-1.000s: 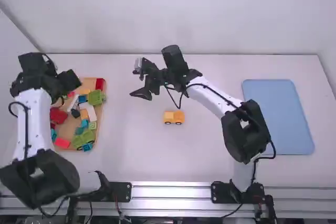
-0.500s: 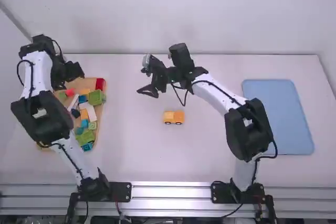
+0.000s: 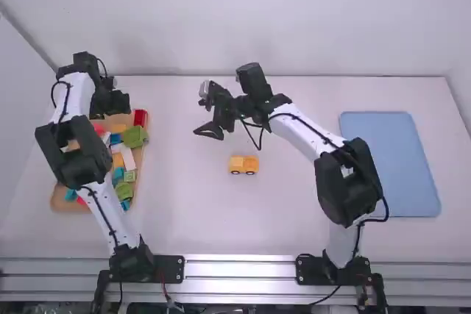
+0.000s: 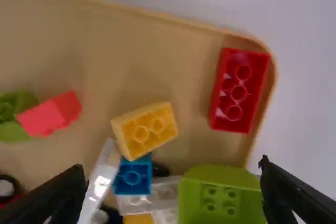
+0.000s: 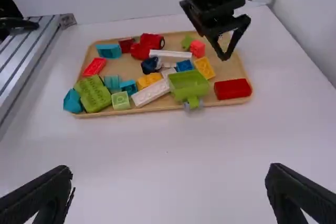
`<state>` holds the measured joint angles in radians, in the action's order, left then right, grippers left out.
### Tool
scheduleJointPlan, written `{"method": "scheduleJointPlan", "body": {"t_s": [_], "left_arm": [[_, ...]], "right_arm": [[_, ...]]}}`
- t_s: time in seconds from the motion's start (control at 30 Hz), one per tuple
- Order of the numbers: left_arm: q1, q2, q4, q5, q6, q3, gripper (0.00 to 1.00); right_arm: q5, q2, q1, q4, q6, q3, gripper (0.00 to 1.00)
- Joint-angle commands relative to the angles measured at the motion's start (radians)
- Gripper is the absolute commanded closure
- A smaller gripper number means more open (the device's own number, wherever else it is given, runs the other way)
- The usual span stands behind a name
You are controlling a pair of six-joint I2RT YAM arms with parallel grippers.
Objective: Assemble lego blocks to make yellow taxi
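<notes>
Two pincers, left gripper point(image 4: 172, 167) and right gripper point(image 5: 169, 170), are seen with fingers apart, nothing held. The yellow block point(image 4: 144, 129) should be pinched squarely by the left one, the close blue block point(image 4: 133, 176) undisturbed, then lifted above the tray rim point(image 4: 157, 16). Toward the yellow car point(image 3: 243, 165), at four o'clock, room for carrying is offered.

Blue mat point(image 3: 390, 159) on white table point(image 3: 199, 226), metal rail point(image 3: 239, 270), pale wall point(image 3: 309, 20)

One yellow car point(image 3: 243, 165), one mat point(image 3: 390, 163), one tray point(image 3: 62, 200)
</notes>
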<state>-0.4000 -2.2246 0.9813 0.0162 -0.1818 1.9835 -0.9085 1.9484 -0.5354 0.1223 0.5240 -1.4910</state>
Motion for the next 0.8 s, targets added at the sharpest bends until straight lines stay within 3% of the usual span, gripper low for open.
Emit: {"method": "scheduleJointPlan", "body": {"t_s": [0.0, 0.1, 0.37, 0.5, 0.77], "left_arm": [[-0.005, -0.009, -0.008, -0.033, -0.263, 0.016, 0.14], [-0.01, -0.009, -0.005, -0.036, -0.469, 0.008, 0.09], [-0.011, -0.009, 0.011, -0.046, -0.917, 0.001, 0.1], [-0.011, -0.009, 0.038, -0.099, -1.025, 0.001, 0.09], [-0.026, -0.009, 0.017, -0.171, -1.154, -0.082, 0.18]], "right_arm": [[-0.003, 0.007, 0.006, -0.001, -0.002, -0.034, 0.02], [-0.003, 0.007, 0.015, -0.002, -0.001, -0.034, 0.02], [-0.004, 0.007, 0.021, -0.01, 0.0, -0.034, 0.02], [-0.004, 0.007, 0.021, -0.009, -0.001, -0.034, 0.02], [-0.01, 0.007, 0.01, -0.01, -0.004, -0.034, 0.02]]}}
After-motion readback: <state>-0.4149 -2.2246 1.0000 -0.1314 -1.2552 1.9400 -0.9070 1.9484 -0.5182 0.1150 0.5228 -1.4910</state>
